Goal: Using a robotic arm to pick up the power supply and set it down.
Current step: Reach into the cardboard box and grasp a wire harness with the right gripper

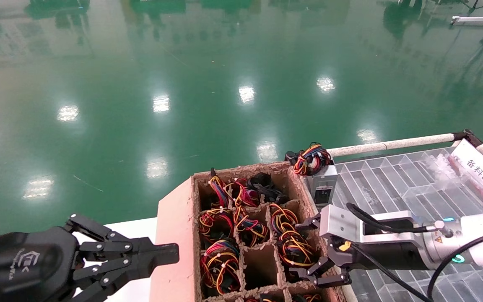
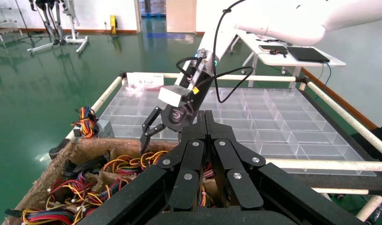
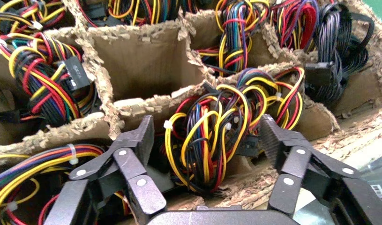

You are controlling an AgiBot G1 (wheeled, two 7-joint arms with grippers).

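Spread wide, the right gripper point(image 3: 205, 140) straddles a power supply's wire bundle point(image 3: 217, 126) directly beneath it in the cardboard box point(image 1: 174, 235); it should descend squarely, gripping metal casing rather than loose wires.

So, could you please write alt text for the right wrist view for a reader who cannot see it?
The open right gripper straddles a bundle of red, yellow, orange and black wires in one compartment of a brown divided cardboard box. Neighbouring compartments hold similar bundles; the one just beyond is empty.
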